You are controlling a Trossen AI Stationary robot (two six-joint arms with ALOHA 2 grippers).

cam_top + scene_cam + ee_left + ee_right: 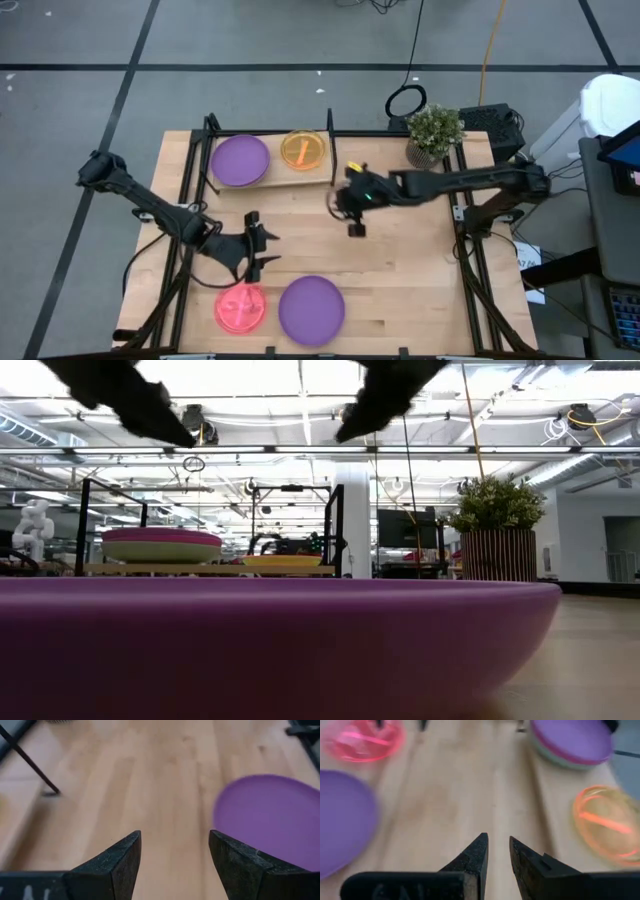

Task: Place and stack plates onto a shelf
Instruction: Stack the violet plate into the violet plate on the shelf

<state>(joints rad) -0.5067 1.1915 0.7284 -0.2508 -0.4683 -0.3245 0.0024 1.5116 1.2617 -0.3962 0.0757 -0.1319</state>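
Two loose plates, pink (240, 308) and purple (311, 310), lie to one side of the left end effector (254, 246).

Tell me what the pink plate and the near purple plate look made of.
Pink plate: likely translucent plastic, since light glows through it and the rim shines. Purple plate: probably opaque plastic with a smooth, matte-looking finish, its colour solid and even.

High view: straight down, far. Low view: table level, pressed against the large opaque purple plate (280, 645). Wrist views look close along the tabletop; both share that plate.
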